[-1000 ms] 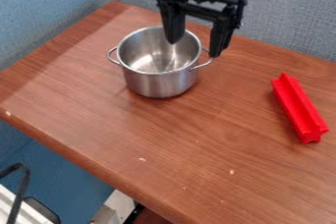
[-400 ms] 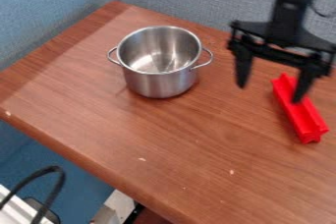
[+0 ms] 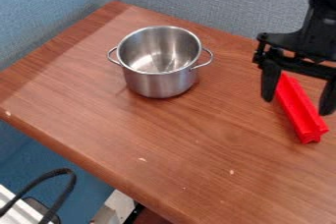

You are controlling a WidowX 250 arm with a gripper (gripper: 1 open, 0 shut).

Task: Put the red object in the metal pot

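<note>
The red object [image 3: 301, 109], a long narrow bar, lies flat on the wooden table at the right, angled toward the near right edge. My gripper [image 3: 300, 89] hangs directly over its far end, pointing down, open, with one black finger [image 3: 269, 81] on each side of the bar and nothing held. The metal pot [image 3: 161, 60] stands upright and empty at the table's left-centre, well to the left of the gripper.
The wooden table [image 3: 171, 135] has its near corner edge running along the bottom left. A blue wall stands behind the table. A black cable [image 3: 37, 191] loops below the table's left edge.
The gripper has travelled from above the pot rightward across the table to over the red bar, staying open. Pot and bar have not moved.
</note>
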